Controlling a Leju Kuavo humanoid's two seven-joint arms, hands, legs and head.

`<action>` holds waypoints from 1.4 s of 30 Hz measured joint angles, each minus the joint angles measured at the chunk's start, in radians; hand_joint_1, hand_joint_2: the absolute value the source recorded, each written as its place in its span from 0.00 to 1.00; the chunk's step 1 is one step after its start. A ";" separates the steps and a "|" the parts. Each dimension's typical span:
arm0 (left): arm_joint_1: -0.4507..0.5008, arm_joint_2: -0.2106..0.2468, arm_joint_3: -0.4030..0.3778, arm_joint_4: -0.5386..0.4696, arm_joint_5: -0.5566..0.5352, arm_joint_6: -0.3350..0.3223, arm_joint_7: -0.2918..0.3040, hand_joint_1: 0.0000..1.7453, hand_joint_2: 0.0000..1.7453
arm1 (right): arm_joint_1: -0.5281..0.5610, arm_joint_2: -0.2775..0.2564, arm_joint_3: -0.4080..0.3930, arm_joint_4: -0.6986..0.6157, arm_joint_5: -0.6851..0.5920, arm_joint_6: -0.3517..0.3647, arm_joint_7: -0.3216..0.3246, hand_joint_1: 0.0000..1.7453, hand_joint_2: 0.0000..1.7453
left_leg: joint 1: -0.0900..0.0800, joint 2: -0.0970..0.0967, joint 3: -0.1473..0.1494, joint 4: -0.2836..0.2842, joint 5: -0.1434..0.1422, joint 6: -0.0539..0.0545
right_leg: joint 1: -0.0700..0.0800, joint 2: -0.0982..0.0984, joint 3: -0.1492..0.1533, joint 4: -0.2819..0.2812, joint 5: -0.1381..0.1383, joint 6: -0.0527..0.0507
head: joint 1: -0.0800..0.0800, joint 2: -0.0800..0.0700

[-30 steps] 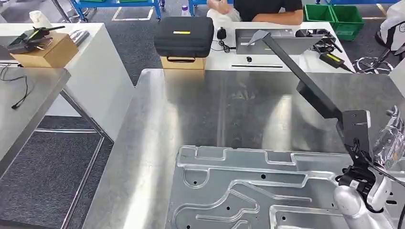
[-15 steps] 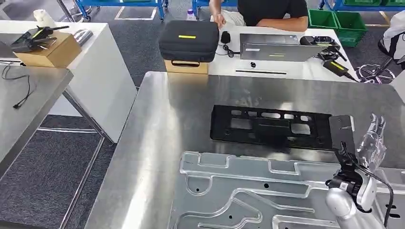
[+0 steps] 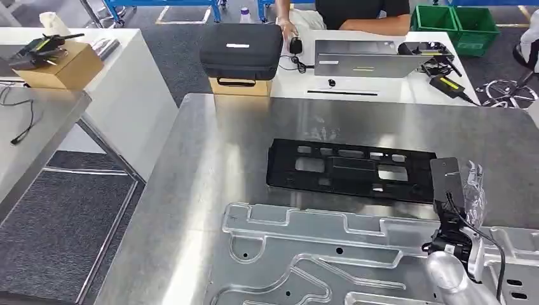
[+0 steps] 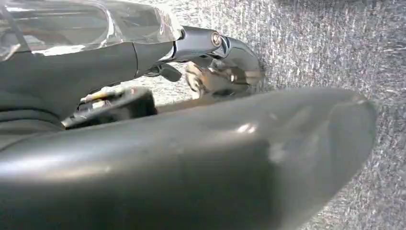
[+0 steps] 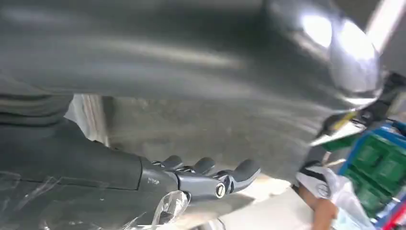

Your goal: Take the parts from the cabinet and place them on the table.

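A long black part [image 3: 349, 168] with several cut-outs lies flat across the steel table [image 3: 216, 146]. My right hand [image 3: 471, 190], wrapped in clear plastic, is at the part's right end and grips nothing. In the right wrist view the right hand's dark fingers [image 5: 206, 173] are slightly curled under the thick grey thumb [image 5: 191, 57]. In the left wrist view my left hand [image 4: 143, 57] hangs over grey carpet [image 4: 325, 43], its fingers [image 4: 225, 52] loosely bent and holding nothing.
A large silver stamped panel [image 3: 318, 254] lies on the table's near side, just in front of the black part. Behind the table, a white desk [image 3: 381, 89] carries a black case [image 3: 241, 51] on a cardboard box, and a person sits there. Green bins [image 3: 454, 22] stand at the far right.
One second ago my right hand held the black part up at a slant. It has since been lowered and lies flat on the table. The camera has shifted slightly.
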 joint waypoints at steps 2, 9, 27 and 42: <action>-0.002 0.005 0.001 0.000 0.000 0.003 -0.001 0.00 0.00 | 0.001 0.011 0.004 0.000 -0.025 -0.038 -0.053 0.00 0.00 | -0.016 0.003 0.030 -0.059 0.012 0.021 | 0.000 -0.001 0.001 -0.007 0.006 -0.003 | 0.004 0.000; -0.003 0.004 0.002 0.000 0.008 0.015 -0.008 0.00 0.00 | 0.035 0.063 0.014 -0.046 -0.149 -0.063 -0.265 0.00 0.00 | -0.004 0.008 0.040 -0.114 0.056 0.009 | 0.005 -0.002 -0.046 0.163 -0.142 0.007 | 0.003 0.000; 0.011 0.005 0.001 0.000 0.032 0.018 -0.010 0.00 0.00 | 0.100 0.158 0.021 -0.189 -0.452 -0.063 -0.507 0.00 0.00 | 0.040 0.004 -0.112 0.294 -0.137 -0.085 | -0.014 -0.004 0.049 -0.034 -0.008 -0.037 | 0.000 0.000; 0.012 0.003 0.001 0.000 0.037 0.018 -0.015 0.00 0.00 | 0.110 0.171 0.058 -0.257 -0.370 -0.063 -0.512 0.00 0.00 | 0.013 -0.015 0.093 -0.130 0.025 -0.015 | -0.004 -0.004 -0.091 0.290 -0.170 0.001 | 0.000 0.000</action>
